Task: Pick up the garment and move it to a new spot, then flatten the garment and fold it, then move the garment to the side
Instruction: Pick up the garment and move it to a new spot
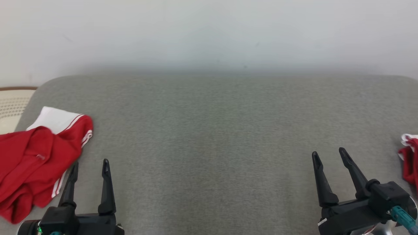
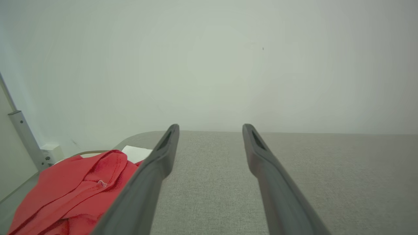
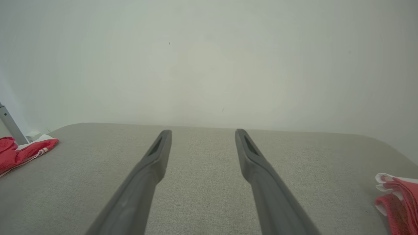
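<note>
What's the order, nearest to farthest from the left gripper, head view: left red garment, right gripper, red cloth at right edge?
1. Nearest: left red garment, just beside the left gripper.
2. Next: right gripper, lower right.
3. Farthest: red cloth at right edge.

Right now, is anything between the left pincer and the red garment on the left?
Nothing visible. The left pincer stands open right beside the red garment, its outer finger overlapping the cloth's edge in the head view.
</note>
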You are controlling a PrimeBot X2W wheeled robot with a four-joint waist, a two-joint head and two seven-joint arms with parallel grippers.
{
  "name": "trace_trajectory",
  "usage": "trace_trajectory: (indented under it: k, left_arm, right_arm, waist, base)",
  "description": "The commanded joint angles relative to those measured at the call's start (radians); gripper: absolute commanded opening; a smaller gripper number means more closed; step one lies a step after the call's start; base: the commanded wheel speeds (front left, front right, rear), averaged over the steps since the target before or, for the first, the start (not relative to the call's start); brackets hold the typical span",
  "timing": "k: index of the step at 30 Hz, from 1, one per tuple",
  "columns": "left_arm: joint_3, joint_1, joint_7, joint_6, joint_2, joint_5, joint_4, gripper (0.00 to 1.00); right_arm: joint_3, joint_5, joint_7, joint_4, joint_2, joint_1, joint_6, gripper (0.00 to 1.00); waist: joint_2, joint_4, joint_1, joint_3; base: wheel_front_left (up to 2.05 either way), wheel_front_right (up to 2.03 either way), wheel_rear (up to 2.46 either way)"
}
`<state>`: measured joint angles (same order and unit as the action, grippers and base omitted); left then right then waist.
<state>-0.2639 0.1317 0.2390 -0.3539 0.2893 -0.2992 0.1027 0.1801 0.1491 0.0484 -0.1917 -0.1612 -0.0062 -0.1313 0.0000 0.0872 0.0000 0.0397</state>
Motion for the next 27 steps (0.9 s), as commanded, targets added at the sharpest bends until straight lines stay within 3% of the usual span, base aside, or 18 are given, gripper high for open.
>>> trace_trajectory:
  k: [1,14,27]
  left_arm:
    - [0.007,0.001,0.005,-0.003,0.000,-0.003,0.006,1.00]
    - [0.038,-0.040,0.014,-0.024,-0.003,-0.022,0.012,1.00]
    - [0.045,-0.038,0.019,-0.023,-0.006,-0.030,0.000,1.00]
  right_arm:
    - [0.005,0.002,-0.002,-0.006,-0.008,-0.004,0.001,1.00]
    - [0.071,0.007,-0.011,-0.011,-0.022,-0.021,0.001,1.00]
    - [0.073,0.012,-0.014,-0.007,-0.017,-0.021,0.001,1.00]
  waist:
    - [0.0000,0.070,0.0000,0.010]
    - [0.0000,0.246,0.0000,0.022]
    - [0.0000,0.281,0.0000,0.032]
  base:
    - [0.00,0.00,0.00]
    - [0.00,0.00,0.00]
    - [0.00,0.00,0.00]
